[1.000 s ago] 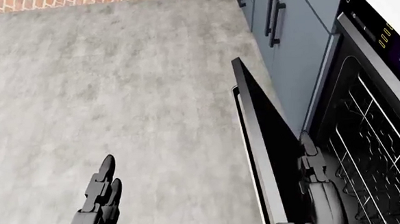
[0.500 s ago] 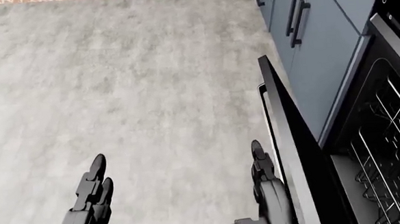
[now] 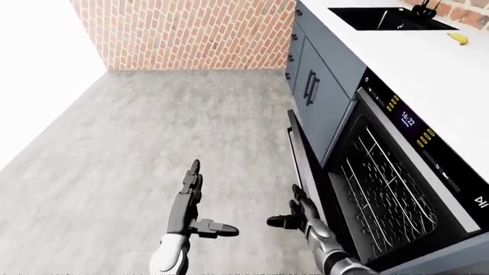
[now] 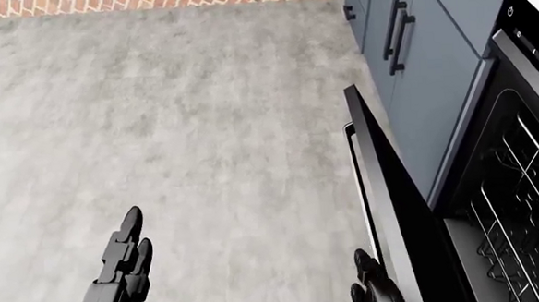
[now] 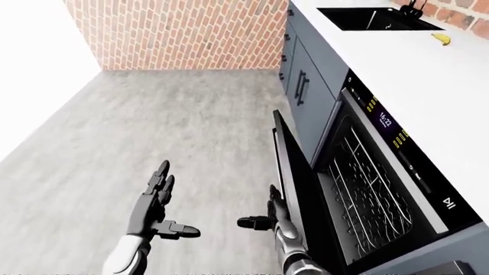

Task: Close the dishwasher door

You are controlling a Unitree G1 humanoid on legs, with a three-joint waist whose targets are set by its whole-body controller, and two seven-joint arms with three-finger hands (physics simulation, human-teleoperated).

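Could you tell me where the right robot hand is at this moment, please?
In the left-eye view the right robot hand is at bottom centre, open, beside the outer face of the half-raised dishwasher door.

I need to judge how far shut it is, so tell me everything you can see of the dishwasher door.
The dishwasher door is a thin, dark, glossy panel hinged at its base, raised steeply but tilted away from the cabinet, leaving a gap that shows the wire rack. A slim handle runs along its floor-facing side. The right hand, fingers open, sits at that outer face; contact looks likely but is unclear. The left hand is off it.
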